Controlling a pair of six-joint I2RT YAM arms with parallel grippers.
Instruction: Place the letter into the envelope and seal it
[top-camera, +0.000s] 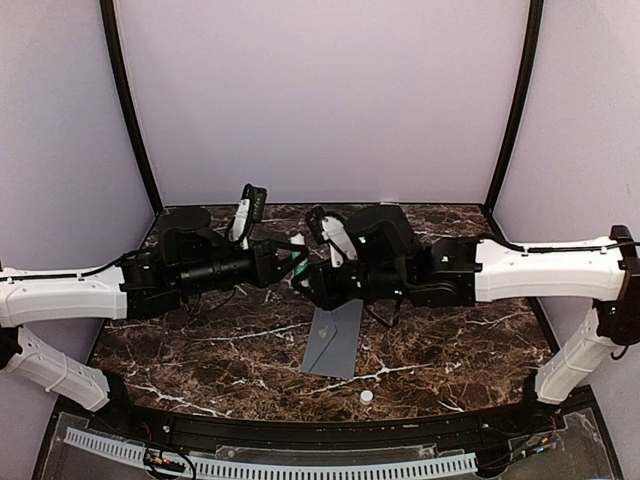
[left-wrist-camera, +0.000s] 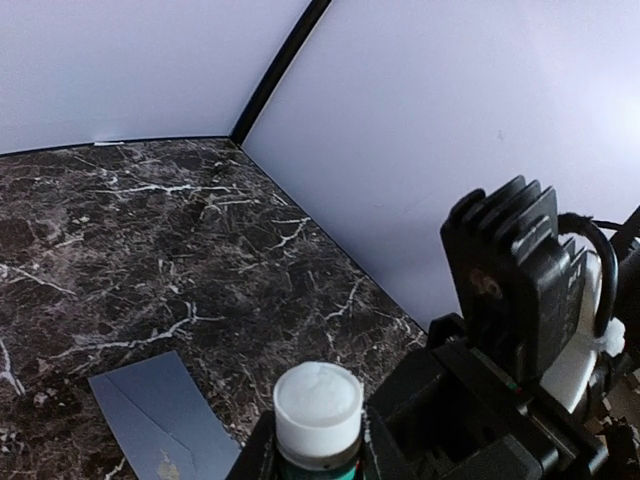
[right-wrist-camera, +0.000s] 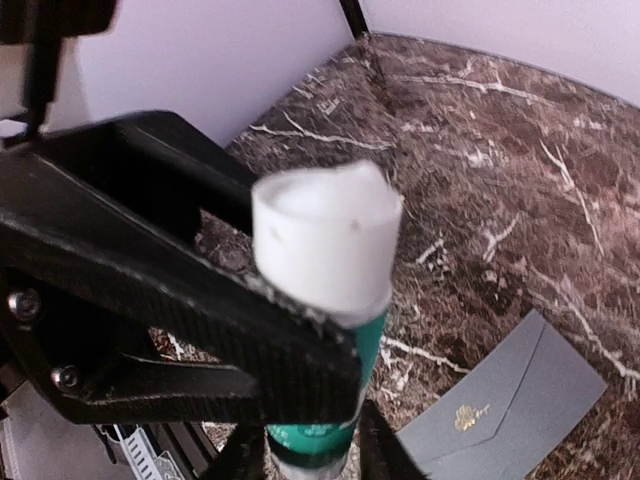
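**Left to right, top view with both wrist views.** The left arm reaches in from the left, above the dark marble table (top-camera: 200, 350). The left pincer (left-wrist-camera: 315, 452) is closed on the green body of a glue stick (left-wrist-camera: 318, 405), whose white top is bare and uncapped. The stick is held in the air between the two arms, over the far middle of the table.

The right pincer (right-wrist-camera: 305, 455) meets it from the right. In its own wrist view its fingers are open around the lower green part of the same stick, so only the left pincer grips it.

Just right of centre and nearer than the pincers, the grey envelope (top-camera: 335, 340) lies flat on the table, touched by neither arm. Its flap (right-wrist-camera: 545, 370) appears folded down over the body, beside the small gold emblem. Whether the flap is stuck down cannot be told. A small white cap (top-camera: 366, 396) lies on the table near the front edge, just right of the envelope's near end.

The letter shows in no view. Judged from that, it is probably already inside the envelope and the insertion is done. Sealing is in hand: the glue is exposed, but applying it and pressing the flap shut appear to remain.
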